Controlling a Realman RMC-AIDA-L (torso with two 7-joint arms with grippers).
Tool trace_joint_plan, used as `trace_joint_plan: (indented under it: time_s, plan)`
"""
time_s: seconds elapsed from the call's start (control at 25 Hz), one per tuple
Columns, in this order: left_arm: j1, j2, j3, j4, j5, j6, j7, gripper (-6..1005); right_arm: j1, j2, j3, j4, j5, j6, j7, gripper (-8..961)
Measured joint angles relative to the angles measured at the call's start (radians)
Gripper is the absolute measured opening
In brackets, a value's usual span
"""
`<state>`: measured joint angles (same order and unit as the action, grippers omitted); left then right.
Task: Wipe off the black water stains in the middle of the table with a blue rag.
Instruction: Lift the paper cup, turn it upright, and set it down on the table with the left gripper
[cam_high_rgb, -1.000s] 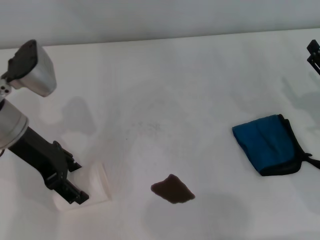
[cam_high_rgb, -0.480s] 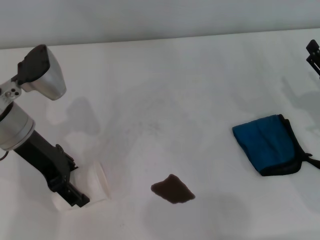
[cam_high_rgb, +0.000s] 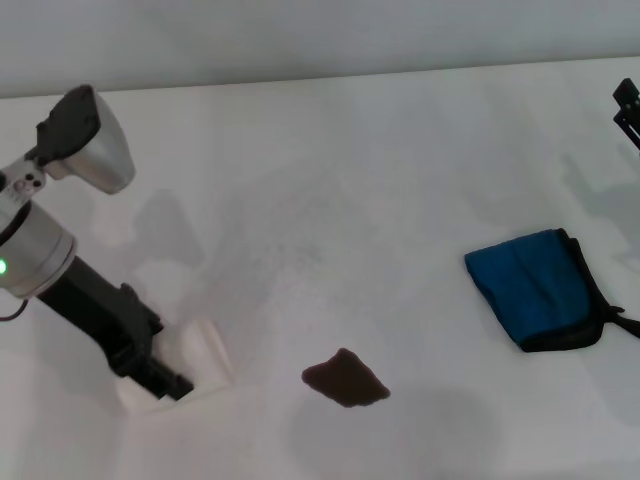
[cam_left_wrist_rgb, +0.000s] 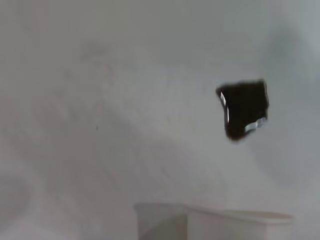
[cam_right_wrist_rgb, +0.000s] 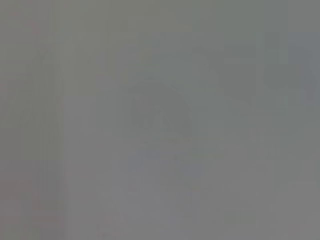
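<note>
One stain (cam_high_rgb: 345, 378), one rag (cam_high_rgb: 535, 288), apparently one cup (cam_high_rgb: 195, 364).

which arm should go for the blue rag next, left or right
Right. The folded blue rag with black edging lies on the robot's right, below the right gripper at the table's far right edge. The left gripper is at the white paper cup, across the dark stain.

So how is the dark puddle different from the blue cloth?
The black water stains make one flat, dark brown-black patch soaked onto the table; the blue rag is bright blue with black edging, folded and rumpled, so it stands up a little. The stain is smaller than the rag. The stain sits near the middle front; the rag lies off to the right. Both rest on the white table, and no claw touches either.
</note>
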<state>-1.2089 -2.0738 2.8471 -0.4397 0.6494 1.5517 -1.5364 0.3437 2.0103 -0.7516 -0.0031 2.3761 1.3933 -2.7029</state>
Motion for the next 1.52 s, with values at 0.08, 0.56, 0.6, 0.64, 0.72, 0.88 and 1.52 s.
trace_joint_plan:
  time_s: [0.08, 0.56, 0.6, 0.64, 0.72, 0.88, 1.52]
  plan:
    - [0.0, 0.003, 0.0, -0.006, -0.044, 0.01, 0.013, 681, -0.001, 0.0, 0.0, 0.0, 0.0, 0.001, 0.0, 868]
    - [0.067, 0.005, 0.0, -0.082, -0.416, 0.032, 0.209, 636, -0.003, -0.001, 0.0, -0.006, 0.0, 0.007, 0.0, 868]
    - [0.087, 0.004, 0.0, -0.09, -0.465, 0.029, 0.239, 634, -0.003, -0.001, 0.0, -0.008, 0.0, 0.006, 0.0, 868]
    - [0.102, 0.004, 0.0, -0.096, -0.5, 0.026, 0.26, 632, -0.003, -0.001, 0.0, -0.008, 0.0, 0.005, 0.0, 868]
    - [0.157, 0.001, 0.0, -0.107, -0.624, 0.022, 0.34, 632, -0.002, -0.001, 0.0, -0.009, 0.0, 0.005, 0.0, 868]
    - [0.265, -0.001, 0.0, -0.079, -0.827, 0.021, 0.489, 631, -0.002, -0.002, 0.0, -0.009, 0.0, 0.004, 0.0, 868]
    - [0.604, -0.005, -0.002, 0.214, -1.198, -0.089, 0.895, 631, -0.016, -0.004, 0.0, -0.009, -0.002, 0.002, 0.001, 867]
